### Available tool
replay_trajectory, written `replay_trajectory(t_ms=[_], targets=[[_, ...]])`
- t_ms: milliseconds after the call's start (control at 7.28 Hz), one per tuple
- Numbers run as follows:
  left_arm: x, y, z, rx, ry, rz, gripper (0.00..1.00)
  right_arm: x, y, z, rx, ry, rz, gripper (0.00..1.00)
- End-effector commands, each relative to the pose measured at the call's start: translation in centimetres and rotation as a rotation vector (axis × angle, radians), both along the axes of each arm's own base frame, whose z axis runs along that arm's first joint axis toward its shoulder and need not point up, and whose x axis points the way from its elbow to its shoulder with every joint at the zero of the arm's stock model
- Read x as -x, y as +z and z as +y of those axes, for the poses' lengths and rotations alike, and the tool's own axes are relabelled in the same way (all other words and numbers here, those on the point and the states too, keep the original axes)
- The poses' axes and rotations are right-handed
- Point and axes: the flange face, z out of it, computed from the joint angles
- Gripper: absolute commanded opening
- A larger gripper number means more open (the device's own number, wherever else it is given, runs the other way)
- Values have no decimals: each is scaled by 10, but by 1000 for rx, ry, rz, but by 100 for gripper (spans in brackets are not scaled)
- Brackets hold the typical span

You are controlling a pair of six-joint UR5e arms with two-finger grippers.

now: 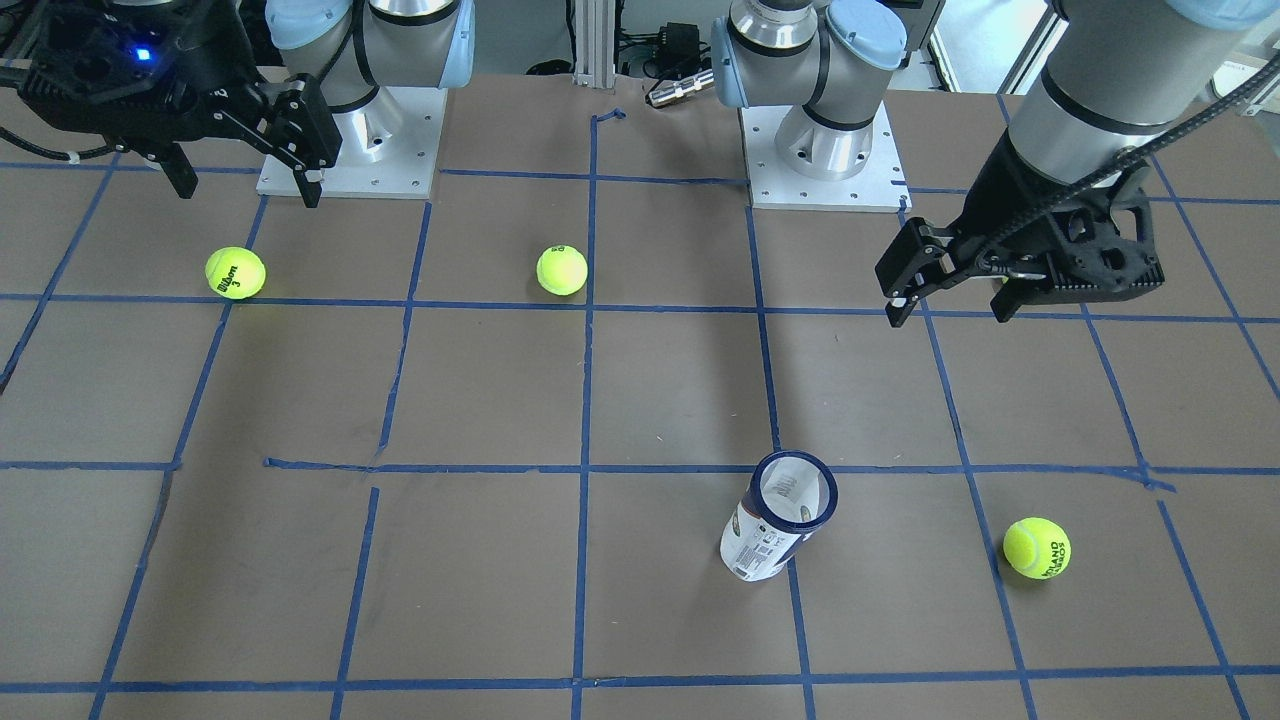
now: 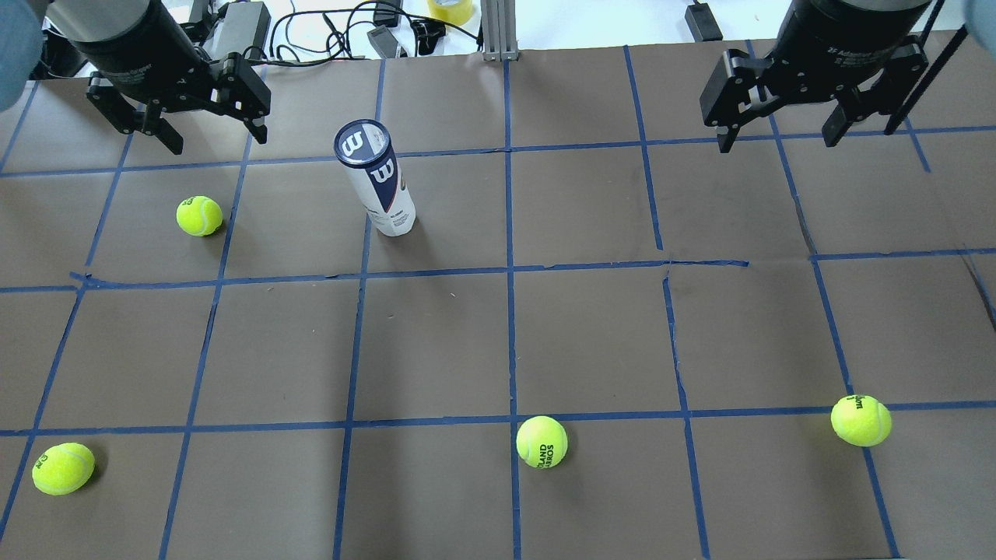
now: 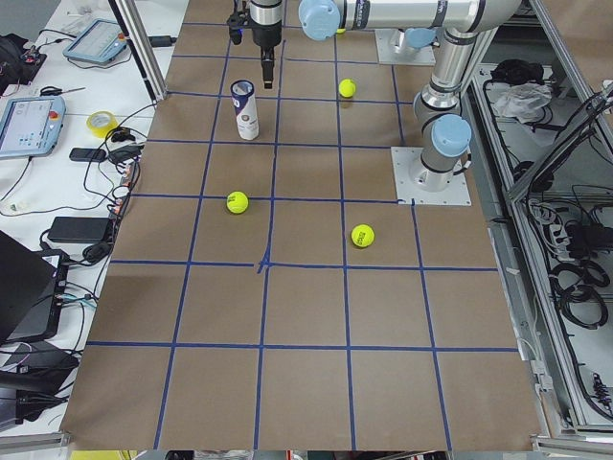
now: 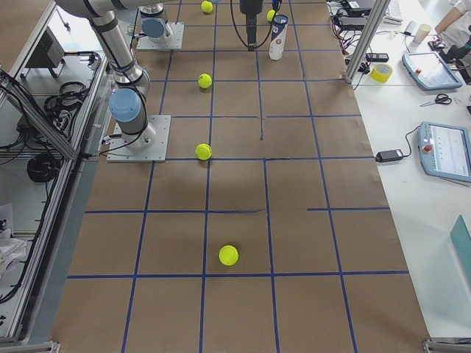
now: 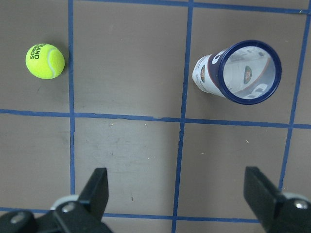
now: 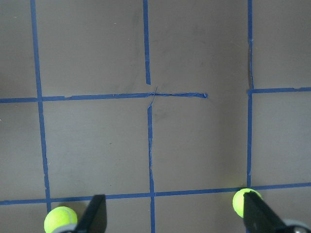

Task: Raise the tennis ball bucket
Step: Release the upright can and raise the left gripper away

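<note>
The tennis ball bucket (image 2: 379, 187), a slim white can with a navy rim, stands upright on the brown table at the far left-centre. It also shows in the front view (image 1: 776, 520) and in the left wrist view (image 5: 243, 73). My left gripper (image 2: 218, 141) hangs open and empty above the table, to the left of the can and apart from it; in the left wrist view the can lies ahead, in line with the right finger (image 5: 262, 189). My right gripper (image 2: 778, 142) is open and empty at the far right, well away from the can.
Several loose tennis balls lie on the table: one (image 2: 199, 215) near the left gripper, one at the near left (image 2: 63, 468), one at the near centre (image 2: 541, 442), one at the near right (image 2: 860, 420). Blue tape lines grid the table. Cables lie beyond the far edge.
</note>
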Motion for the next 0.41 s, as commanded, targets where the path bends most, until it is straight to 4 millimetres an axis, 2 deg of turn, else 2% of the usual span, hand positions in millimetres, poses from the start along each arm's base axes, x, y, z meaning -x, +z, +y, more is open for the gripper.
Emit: replay_trajectory(t_ms=[0, 275], targets=[[0, -4, 11, -8, 2, 0, 100, 0, 0, 0, 0, 1, -1, 100], [2, -6, 12, -11, -1, 4, 100, 0, 0, 1, -3, 1, 1, 100]])
